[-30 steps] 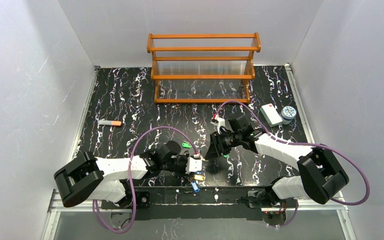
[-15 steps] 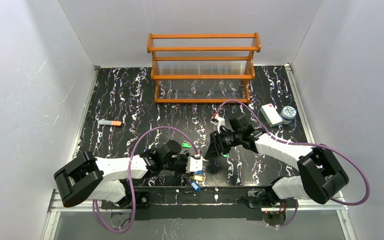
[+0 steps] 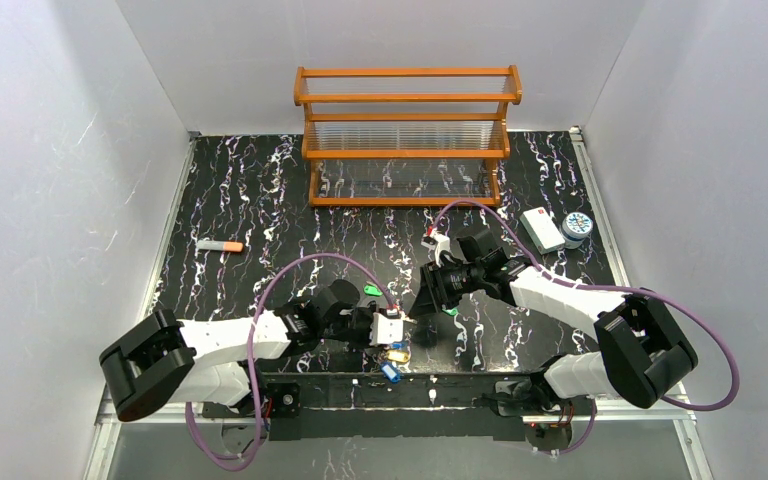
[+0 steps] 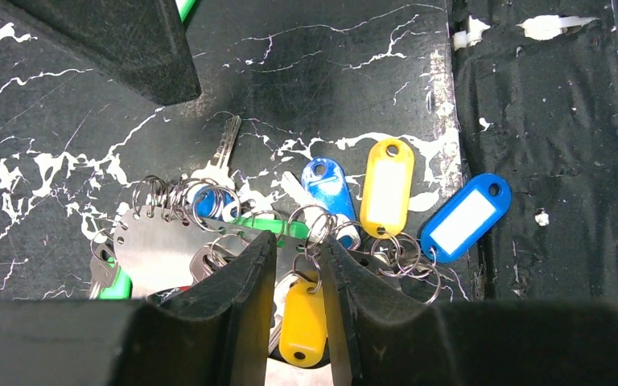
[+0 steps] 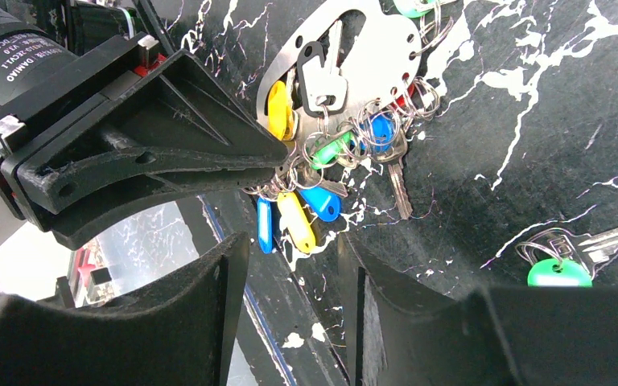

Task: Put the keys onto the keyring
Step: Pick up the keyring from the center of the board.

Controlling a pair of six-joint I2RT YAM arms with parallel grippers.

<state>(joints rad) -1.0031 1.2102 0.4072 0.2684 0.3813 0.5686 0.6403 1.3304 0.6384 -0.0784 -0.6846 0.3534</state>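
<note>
The keyring [image 5: 362, 48] is a flat silver oval plate [image 4: 157, 249] lying near the table's front edge. Several keys hang from it on small rings, with blue [image 4: 463, 219], yellow [image 4: 386, 186] and green [image 5: 326, 150] tags. My left gripper [image 4: 299, 245] [image 3: 401, 327] stands narrowly open over the plate's edge. A yellow tag [image 4: 304, 322] and its small ring lie in the gap, not pinched. My right gripper [image 5: 290, 241] [image 3: 427, 297] hovers open and empty just beyond the bunch. A loose green-tagged key [image 5: 559, 272] lies apart on the table.
A wooden rack [image 3: 407, 135] stands at the back. A white box [image 3: 541, 229] and a round tin [image 3: 577, 225] sit at the right. An orange-tipped stick [image 3: 220, 245] lies at the left. Another green tag [image 3: 372, 291] rests by the left wrist. The table's front edge [image 4: 547, 161] is right beside the keys.
The left arm's rear links have shifted slightly left and down, while its gripper stays at the keyring. The right arm has not moved.
</note>
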